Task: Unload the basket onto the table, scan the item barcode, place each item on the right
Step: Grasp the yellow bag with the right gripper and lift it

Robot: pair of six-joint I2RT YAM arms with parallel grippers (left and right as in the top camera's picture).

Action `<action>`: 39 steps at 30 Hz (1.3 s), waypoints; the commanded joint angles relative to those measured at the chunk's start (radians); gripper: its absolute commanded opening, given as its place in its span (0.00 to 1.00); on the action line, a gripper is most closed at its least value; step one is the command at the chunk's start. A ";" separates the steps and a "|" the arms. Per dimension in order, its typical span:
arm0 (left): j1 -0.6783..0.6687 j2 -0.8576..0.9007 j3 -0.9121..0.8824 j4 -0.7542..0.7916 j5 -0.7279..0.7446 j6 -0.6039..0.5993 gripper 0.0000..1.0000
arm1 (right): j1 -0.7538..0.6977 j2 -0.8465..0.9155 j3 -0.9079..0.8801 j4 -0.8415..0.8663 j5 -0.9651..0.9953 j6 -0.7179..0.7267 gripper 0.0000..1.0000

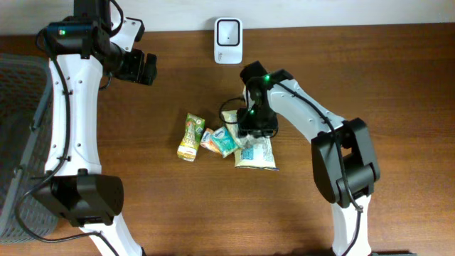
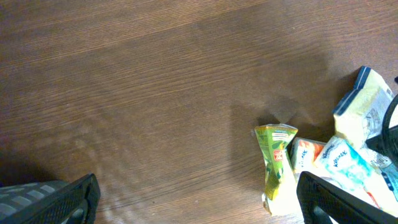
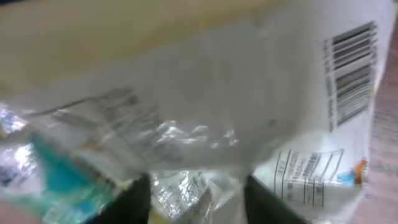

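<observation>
Several packets lie bunched at the table's middle: a green pouch, a teal-and-white tissue pack and a white bag. My right gripper is down on the white bag. Its jaws are apart, with crinkled clear plastic lying between the fingers. A barcode shows on the bag's upper right in the right wrist view. My left gripper hangs wide open over bare wood, left of the pile and holding nothing. The white scanner stands at the back edge.
A grey mesh basket sits off the table's left side. The right arm's links stretch across the right half of the table. Brown wood shows around the pile.
</observation>
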 commanded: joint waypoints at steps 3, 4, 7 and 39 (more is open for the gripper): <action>0.007 -0.007 0.011 0.003 0.011 0.019 0.99 | 0.037 -0.043 0.047 -0.064 -0.161 -0.094 0.51; 0.007 -0.007 0.011 0.003 0.011 0.019 0.99 | 0.072 -0.036 0.022 -0.079 -0.162 -0.094 0.50; 0.007 -0.007 0.011 0.002 0.011 0.019 0.99 | 0.148 -0.036 -0.048 -0.128 -0.159 -0.094 0.50; 0.007 -0.007 0.011 0.002 0.011 0.019 0.99 | -0.270 -0.135 -0.127 -0.029 0.060 -0.305 0.52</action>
